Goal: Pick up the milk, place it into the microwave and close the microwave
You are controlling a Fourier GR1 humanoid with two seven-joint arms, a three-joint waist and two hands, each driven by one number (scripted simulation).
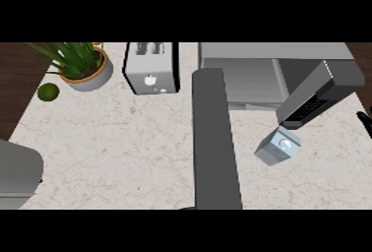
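On the marble counter (109, 142), the milk (279, 146) stood just before the microwave (272, 69) below its open door (320, 93), well left of my right hand (364, 118), whose finger state I could not tell at the edge.

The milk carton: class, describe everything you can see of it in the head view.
The milk carton is a small pale grey-blue box with a round white cap on its top. It stands on the speckled stone counter, at the right, just below the lower end of the open microwave door. No hand touches it.
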